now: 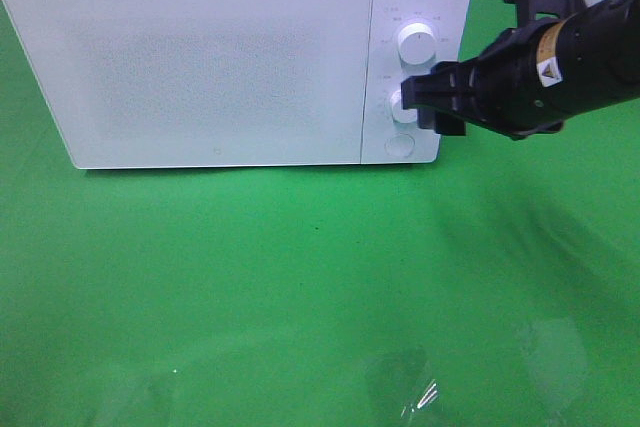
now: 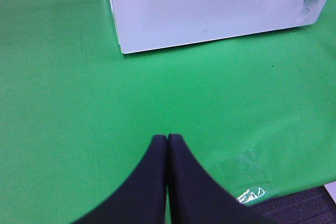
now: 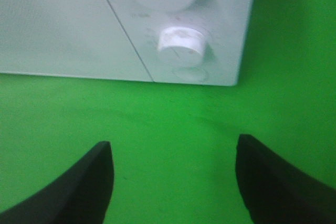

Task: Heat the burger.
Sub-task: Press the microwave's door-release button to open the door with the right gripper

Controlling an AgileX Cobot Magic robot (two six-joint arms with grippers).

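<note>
The burger is hidden from every view. The white microwave (image 1: 210, 57) stands at the back of the green table with its door closed. My right gripper (image 1: 428, 107) hovers just in front of the lower knob (image 1: 401, 105) on the control panel, and its fingers are spread. In the right wrist view the right gripper (image 3: 173, 142) is open with nothing between its fingers, and the lower knob (image 3: 182, 40) lies a short way ahead of them. My left gripper (image 2: 167, 138) is shut and empty, high over the green cloth, well in front of the microwave (image 2: 210, 3).
On the panel an upper knob (image 1: 413, 42) sits above the lower one and a round button (image 1: 401, 144) below it. Green cloth (image 1: 300, 277) covers the table. A clear piece of plastic (image 2: 247, 166) lies near the front edge.
</note>
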